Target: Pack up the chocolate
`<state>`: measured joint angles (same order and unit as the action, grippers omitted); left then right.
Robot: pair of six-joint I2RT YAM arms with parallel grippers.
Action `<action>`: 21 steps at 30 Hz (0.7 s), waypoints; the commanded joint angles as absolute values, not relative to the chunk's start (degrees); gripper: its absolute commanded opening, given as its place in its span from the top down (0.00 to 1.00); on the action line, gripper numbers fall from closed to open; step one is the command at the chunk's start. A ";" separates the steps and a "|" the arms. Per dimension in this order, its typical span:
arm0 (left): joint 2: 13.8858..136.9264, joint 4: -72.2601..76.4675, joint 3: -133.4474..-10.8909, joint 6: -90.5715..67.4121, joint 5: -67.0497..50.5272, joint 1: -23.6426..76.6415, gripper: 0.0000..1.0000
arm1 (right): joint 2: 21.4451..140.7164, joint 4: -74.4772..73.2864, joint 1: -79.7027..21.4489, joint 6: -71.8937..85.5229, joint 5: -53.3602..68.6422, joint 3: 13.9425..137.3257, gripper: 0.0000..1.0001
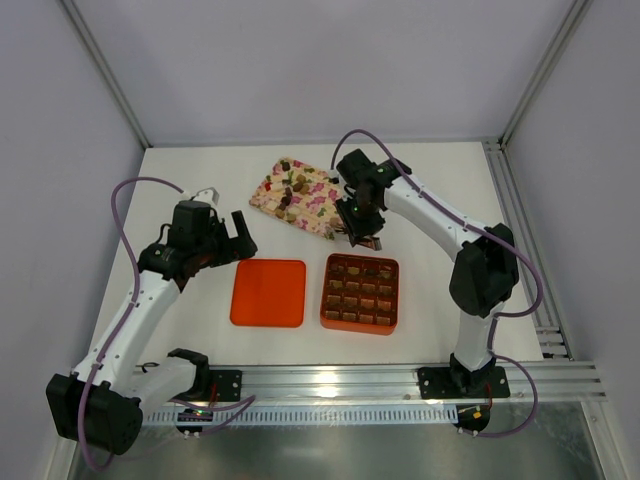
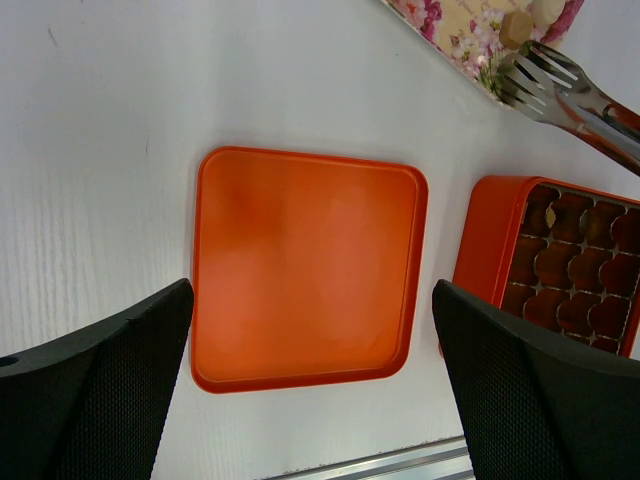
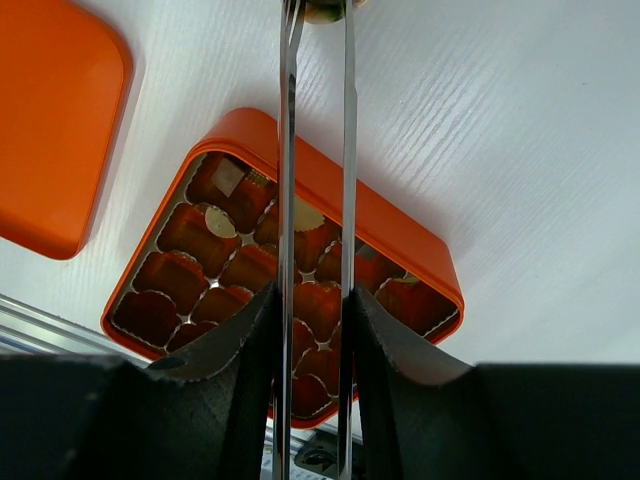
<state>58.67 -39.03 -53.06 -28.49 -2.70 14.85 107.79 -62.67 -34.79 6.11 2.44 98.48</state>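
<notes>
Several chocolate lumps (image 1: 293, 188), dark and tan, lie on the pink floral tray (image 1: 320, 215) at the back. The orange grid box (image 1: 361, 293) stands in front of it, and a few of its cells hold lumps (image 3: 228, 178). My right gripper (image 1: 360, 222) is above the box's far edge, shut on metal tongs (image 3: 345, 150). The tong tips are still apart near a small tan lump (image 3: 322, 10) at the top edge of the right wrist view. My left gripper (image 1: 236, 236) is open and empty, hovering over the orange lid (image 2: 305, 265).
The orange lid (image 1: 268, 292) lies flat to the left of the box. The left wrist view also shows the box (image 2: 570, 265), the tongs (image 2: 570, 92) and a corner of the floral tray (image 2: 470, 35). A metal rail (image 1: 330, 378) runs along the near edge.
</notes>
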 commanded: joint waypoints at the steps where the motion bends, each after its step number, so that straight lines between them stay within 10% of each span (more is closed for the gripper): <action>1: 58.36 -37.88 -54.14 -28.30 -3.34 14.59 0.00 | 107.75 -63.19 -35.16 5.62 1.41 101.77 0.65; 21: 58.36 -37.97 -54.23 -28.30 -3.08 14.59 0.00 | 107.23 -62.67 -34.89 8.26 1.05 108.46 0.67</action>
<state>58.67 -39.03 -53.06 -28.49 -2.68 14.85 108.18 -63.24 -34.79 7.62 1.61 105.78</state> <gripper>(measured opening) 0.996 0.332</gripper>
